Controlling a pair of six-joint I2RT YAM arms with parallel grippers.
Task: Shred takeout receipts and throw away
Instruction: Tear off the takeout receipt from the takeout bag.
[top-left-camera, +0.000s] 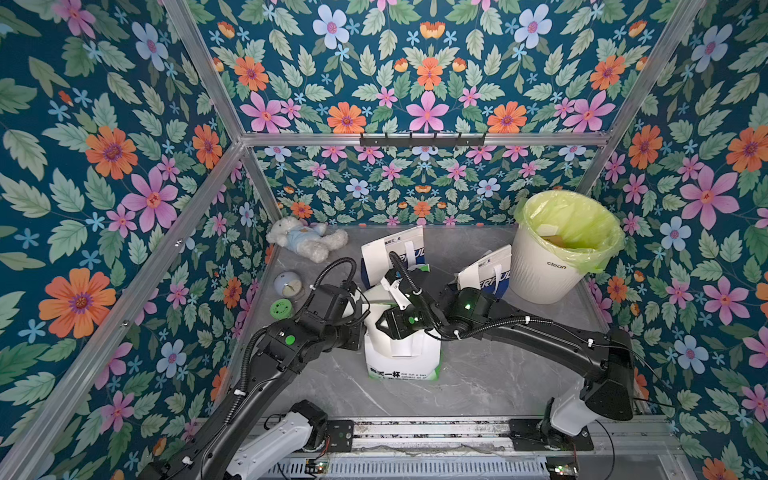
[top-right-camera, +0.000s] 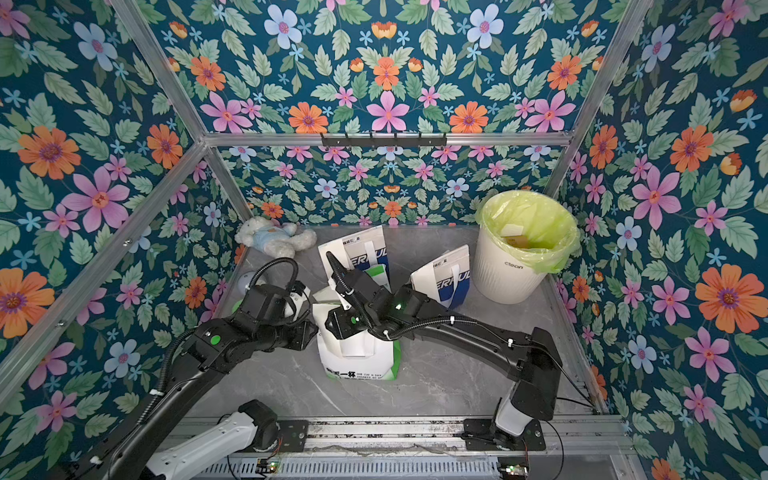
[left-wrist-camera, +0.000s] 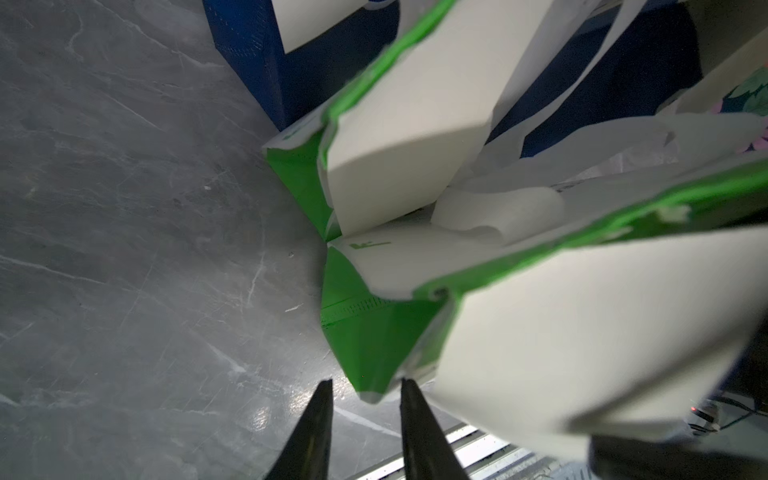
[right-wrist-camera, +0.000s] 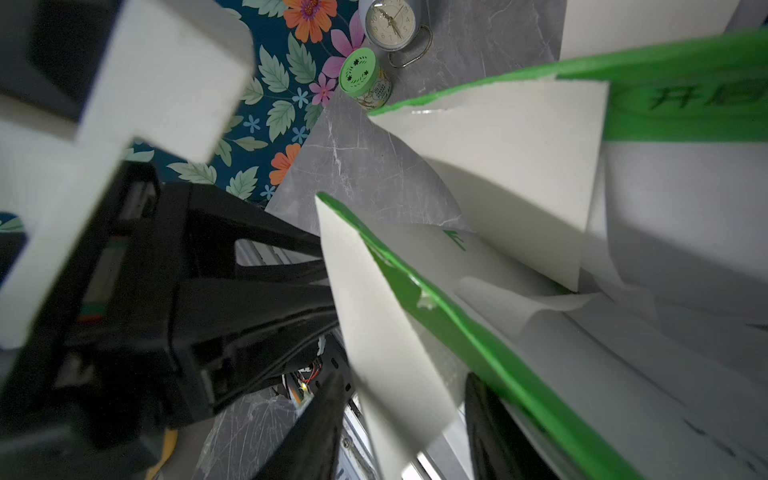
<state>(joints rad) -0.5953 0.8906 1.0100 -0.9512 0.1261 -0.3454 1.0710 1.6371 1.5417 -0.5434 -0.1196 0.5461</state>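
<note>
Left gripper (left-wrist-camera: 366, 381) stands partly open, green bag (left-wrist-camera: 361, 332) corner between its tips, grip unconfirmed. Right gripper (right-wrist-camera: 403, 376) straddles the bag's top edge, unclamped. Bin (top-left-camera: 540, 282) holds scraps (top-left-camera: 547, 229); shredding judged unfinished.

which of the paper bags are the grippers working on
The white-and-green bag nearest the robot's base: the left gripper and right gripper meet at its top. The two white-and-blue bags stand behind it, nearer the bin.

Left tool (left-wrist-camera: 365, 384) (base cut off)
</note>
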